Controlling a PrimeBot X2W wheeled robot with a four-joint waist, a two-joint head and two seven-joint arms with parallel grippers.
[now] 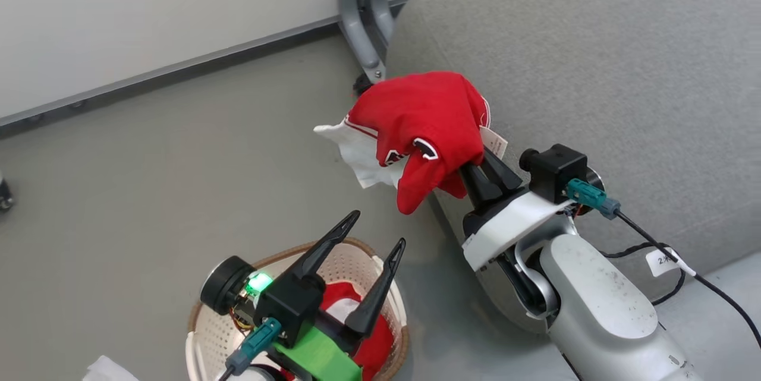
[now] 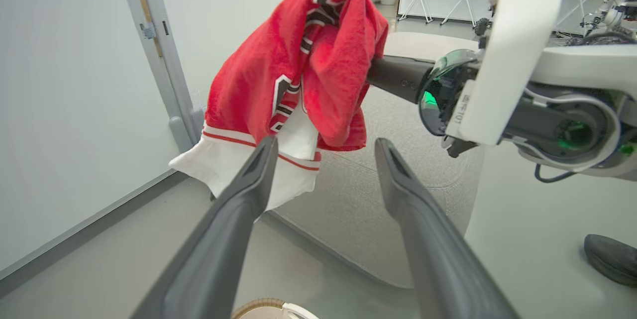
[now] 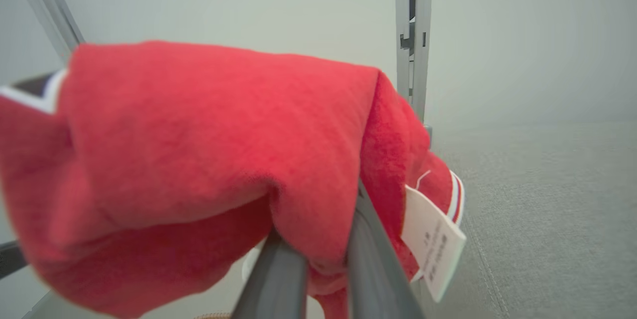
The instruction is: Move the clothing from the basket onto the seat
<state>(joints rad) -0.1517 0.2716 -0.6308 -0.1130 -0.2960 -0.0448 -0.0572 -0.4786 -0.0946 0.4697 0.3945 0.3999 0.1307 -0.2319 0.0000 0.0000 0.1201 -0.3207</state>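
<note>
My right gripper (image 1: 472, 161) is shut on a red garment (image 1: 422, 119) with white panels, part of the clothing. It holds it in the air just over the left edge of the grey seat (image 1: 594, 72). The cloth drapes over the fingertips and hides them. In the right wrist view the garment (image 3: 199, 150) wraps both fingers (image 3: 278, 279) and a white tag (image 3: 433, 239) hangs at its right. My left gripper (image 1: 380, 229) stands open above the basket (image 1: 395, 304), where more red clothing (image 1: 342, 298) lies. In the left wrist view the hanging garment (image 2: 278, 70) is beyond my spread fingers (image 2: 249, 194).
A grey metal frame leg (image 1: 362, 18) stands against the wall right behind the seat's corner. Grey floor (image 1: 148, 161) stretches left of the seat. A black cable with a paper tag (image 1: 666, 262) trails from my right wrist. A dark rounded object (image 2: 612, 259) lies on the floor.
</note>
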